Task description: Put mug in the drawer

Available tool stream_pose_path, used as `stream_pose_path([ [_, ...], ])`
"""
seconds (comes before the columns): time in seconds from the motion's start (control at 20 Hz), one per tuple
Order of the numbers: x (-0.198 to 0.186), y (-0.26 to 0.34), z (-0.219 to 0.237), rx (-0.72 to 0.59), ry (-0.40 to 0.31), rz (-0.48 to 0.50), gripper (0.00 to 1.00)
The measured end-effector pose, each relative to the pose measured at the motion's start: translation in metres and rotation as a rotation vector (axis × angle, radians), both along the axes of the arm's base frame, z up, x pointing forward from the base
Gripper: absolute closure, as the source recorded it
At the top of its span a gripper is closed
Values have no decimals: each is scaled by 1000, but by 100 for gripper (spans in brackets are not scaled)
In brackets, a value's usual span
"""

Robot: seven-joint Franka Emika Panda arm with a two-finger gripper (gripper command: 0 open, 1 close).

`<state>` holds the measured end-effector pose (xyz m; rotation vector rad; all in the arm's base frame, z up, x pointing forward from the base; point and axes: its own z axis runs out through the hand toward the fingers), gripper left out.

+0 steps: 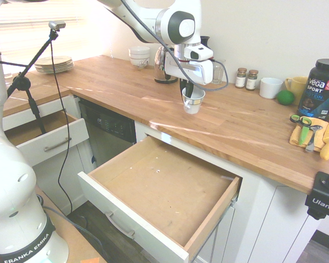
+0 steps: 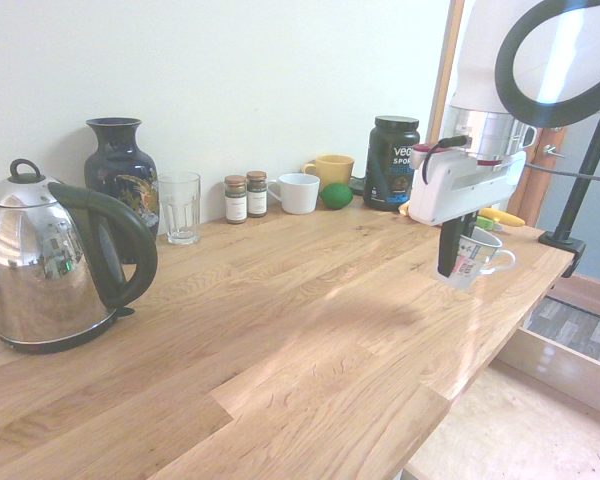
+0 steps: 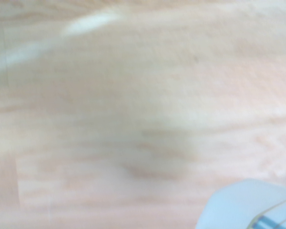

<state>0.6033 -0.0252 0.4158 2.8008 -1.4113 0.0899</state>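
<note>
The black-fingered gripper [image 2: 458,245] is pinching the wall of the small white tapered printed mug [image 2: 466,262], holding it beneath the jaws; the wide light-wood drawer [image 1: 167,189] is lying open below. Likely ceramic, light, stiff, smooth and chippable, the mug is suiting a rim-wall grip.

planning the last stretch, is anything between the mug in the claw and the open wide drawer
Nothing visible stands between them. The claw holds the printed white mug over the countertop near its front edge, and the wide drawer is open just beyond that edge.
</note>
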Motion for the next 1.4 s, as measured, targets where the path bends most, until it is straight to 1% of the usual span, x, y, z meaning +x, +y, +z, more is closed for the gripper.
stream_pose_path([
  [0.35, -35, -7, 11, 1, -8, -7, 100],
  [0.6, -69, -4, 19, 3, -6, 4, 100],
  [1.05, -144, -10, 16, 1, 1, 6, 100],
  [1.2, -175, -12, 16, 1, -3, 17, 100],
  [1.4, -214, -19, -2, 4, 16, 20, 100],
])
